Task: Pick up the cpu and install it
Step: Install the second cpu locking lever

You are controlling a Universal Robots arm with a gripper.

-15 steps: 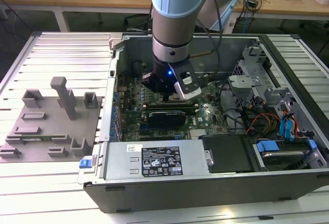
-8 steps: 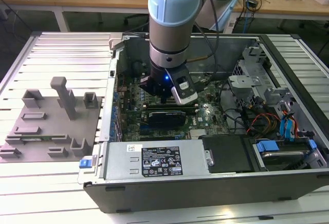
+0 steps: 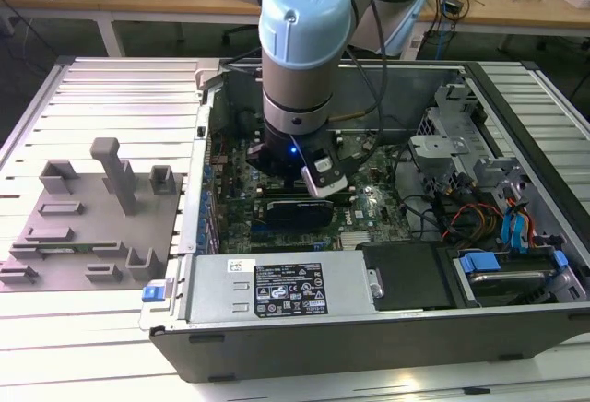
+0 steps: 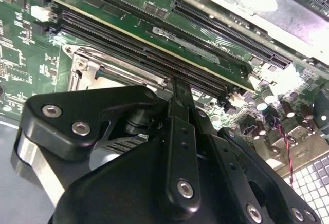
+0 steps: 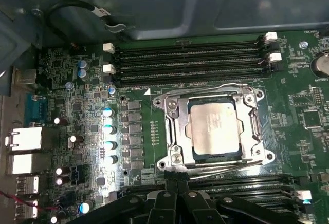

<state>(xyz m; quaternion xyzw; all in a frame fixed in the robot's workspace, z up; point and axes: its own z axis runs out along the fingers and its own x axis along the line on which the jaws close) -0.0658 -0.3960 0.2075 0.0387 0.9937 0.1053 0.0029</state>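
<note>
One cpu (image 5: 214, 127) sits flat in the socket frame (image 5: 169, 126), just beyond the gripper (image 5: 172, 185); fingers look pressed together, empty.

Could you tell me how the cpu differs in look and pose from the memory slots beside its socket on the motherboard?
In the first wrist view, the cpu is a flat, silvery square with a dull metal top, while the memory slots are long, narrow black strips with white clips at their ends. The cpu is a single piece sitting inside a metal socket frame; the memory slots run in several parallel rows. Both lie flat on the green motherboard.
</note>
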